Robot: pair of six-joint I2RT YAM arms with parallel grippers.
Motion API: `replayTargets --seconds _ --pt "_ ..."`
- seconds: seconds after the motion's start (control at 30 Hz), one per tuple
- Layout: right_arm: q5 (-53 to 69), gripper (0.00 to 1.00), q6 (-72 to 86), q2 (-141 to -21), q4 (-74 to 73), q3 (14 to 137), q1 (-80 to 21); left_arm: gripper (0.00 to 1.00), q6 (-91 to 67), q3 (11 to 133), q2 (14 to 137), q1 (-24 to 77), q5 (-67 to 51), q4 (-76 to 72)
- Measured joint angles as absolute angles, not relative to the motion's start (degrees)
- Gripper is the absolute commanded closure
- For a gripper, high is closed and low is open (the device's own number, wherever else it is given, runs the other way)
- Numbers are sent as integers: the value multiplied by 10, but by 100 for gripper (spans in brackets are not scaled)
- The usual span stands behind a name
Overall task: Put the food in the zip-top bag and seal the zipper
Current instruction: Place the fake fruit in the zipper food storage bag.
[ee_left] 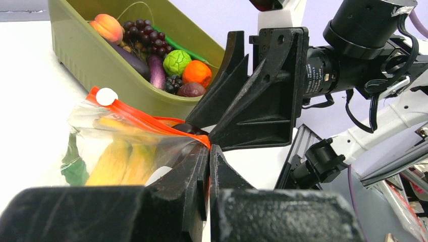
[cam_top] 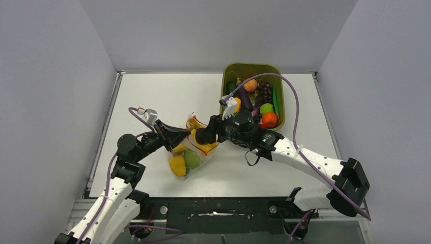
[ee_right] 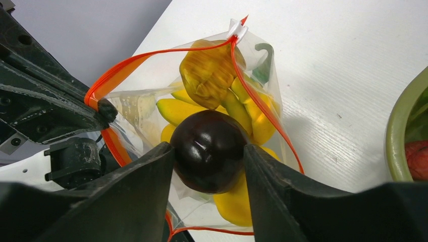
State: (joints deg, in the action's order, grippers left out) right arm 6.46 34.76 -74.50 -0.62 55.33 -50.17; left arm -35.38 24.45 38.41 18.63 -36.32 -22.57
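The clear zip-top bag (cam_top: 192, 152) lies between the arms and holds yellow peppers (ee_right: 208, 73), a pale-green cabbage (cam_top: 191, 160) and a green pod (ee_right: 263, 64). My left gripper (ee_left: 208, 148) is shut on the bag's red-orange zipper (ee_left: 146, 117) at one end of the mouth and holds it up; it also shows in the top view (cam_top: 188, 133). My right gripper (ee_right: 208, 147) is closing on a round, dark maroon fruit (ee_right: 207, 164) at the open mouth. The zipper (ee_right: 151, 56) stands apart, with its white slider (ee_right: 236, 31) at the far end.
The olive-green tub (cam_top: 227, 71) stands at the back right with several more toy fruits and vegetables; it also shows in the left wrist view (ee_left: 81, 50). The two grippers are close together over the bag. White table (cam_top: 152, 96) lies to the left and behind.
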Motion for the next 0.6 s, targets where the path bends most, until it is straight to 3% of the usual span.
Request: replayTargets --seconds 0.1,0.3,0.6 --pt "65 63 349 -745 -5 553 -502 100 -354 243 384 187 -363 -226" --pt "78 70 352 -747 4 553 -502 100 -354 240 384 186 -363 -227" --pt "113 74 378 -777 39 553 -502 100 -354 240 384 187 -365 -227"
